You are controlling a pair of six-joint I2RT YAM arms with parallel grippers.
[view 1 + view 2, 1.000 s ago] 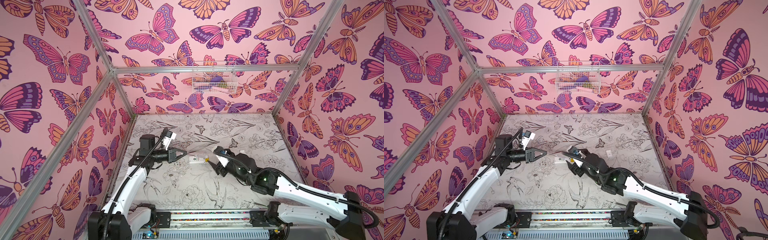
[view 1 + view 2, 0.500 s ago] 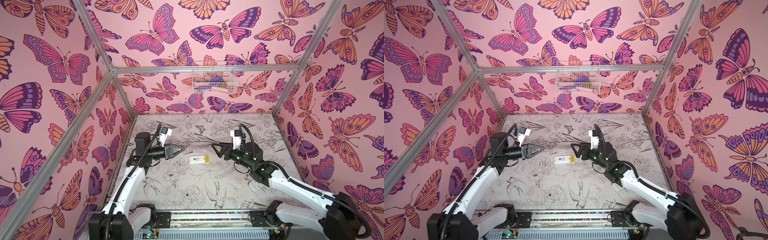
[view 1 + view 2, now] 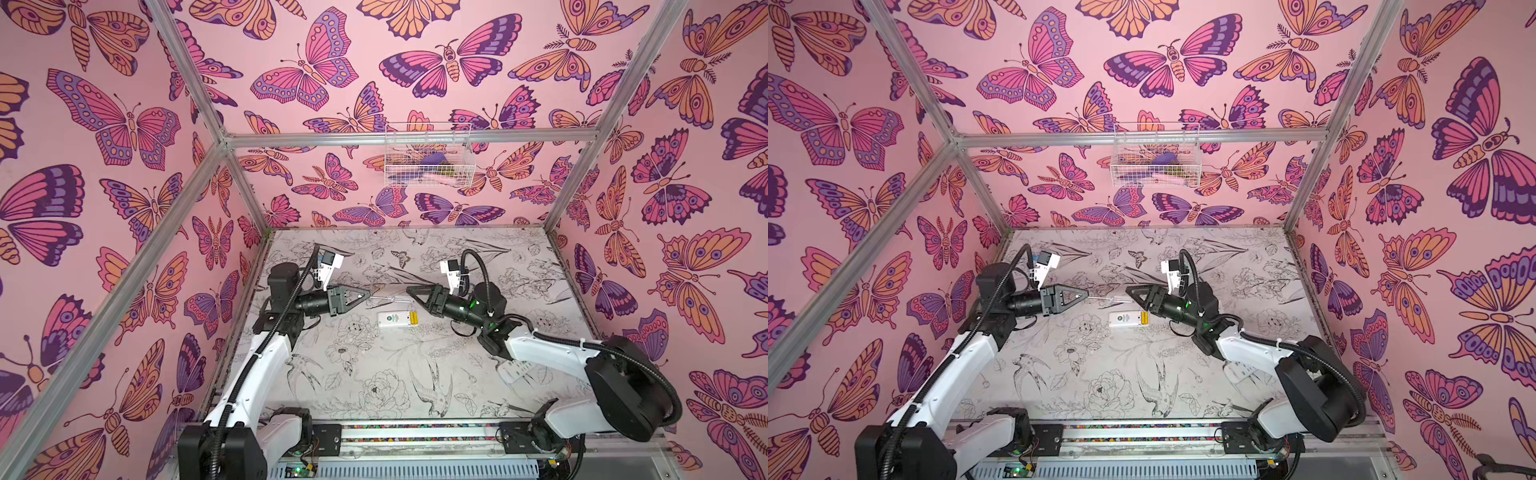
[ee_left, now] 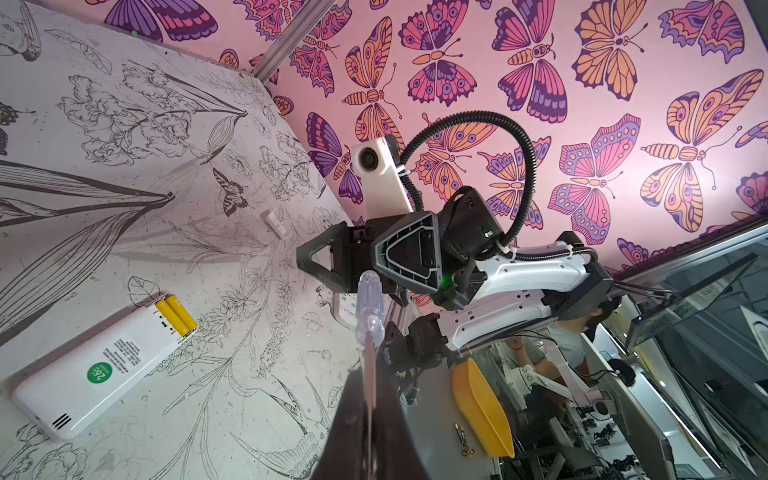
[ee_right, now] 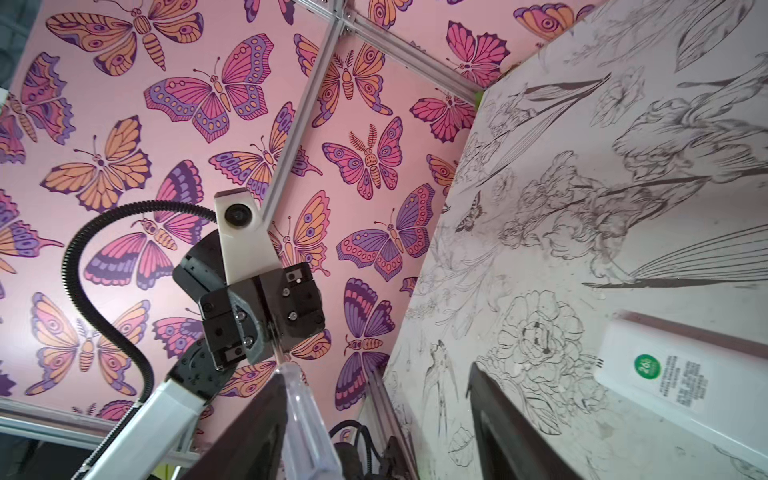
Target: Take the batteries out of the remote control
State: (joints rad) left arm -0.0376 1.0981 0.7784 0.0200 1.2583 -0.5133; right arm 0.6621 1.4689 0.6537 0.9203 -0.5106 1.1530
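Note:
A white remote control (image 3: pixel 390 319) lies back-up mid-table with its compartment uncovered. Two yellow batteries (image 3: pixel 411 318) sit side by side in it, also seen in the left wrist view as batteries (image 4: pixel 176 316). My left gripper (image 3: pixel 369 295) hovers just behind the remote, shut on the metal shaft of a screwdriver (image 3: pixel 392 298). The clear handle (image 5: pixel 303 415) points at my right gripper (image 3: pixel 409 289). That gripper is open, and the handle lies between its jaws against one finger (image 5: pixel 257 415). The other finger (image 5: pixel 490 399) stands well apart.
A second white remote (image 3: pixel 515 369) lies partly under my right arm near the front right. A small white cover (image 4: pixel 276 222) rests on the table behind the right gripper. A wire basket (image 3: pixel 428 156) hangs on the back wall.
My right arm moved back a little and turned to face the left gripper, bringing its jaws around the screwdriver handle. The left gripper rose slightly, still holding the screwdriver.

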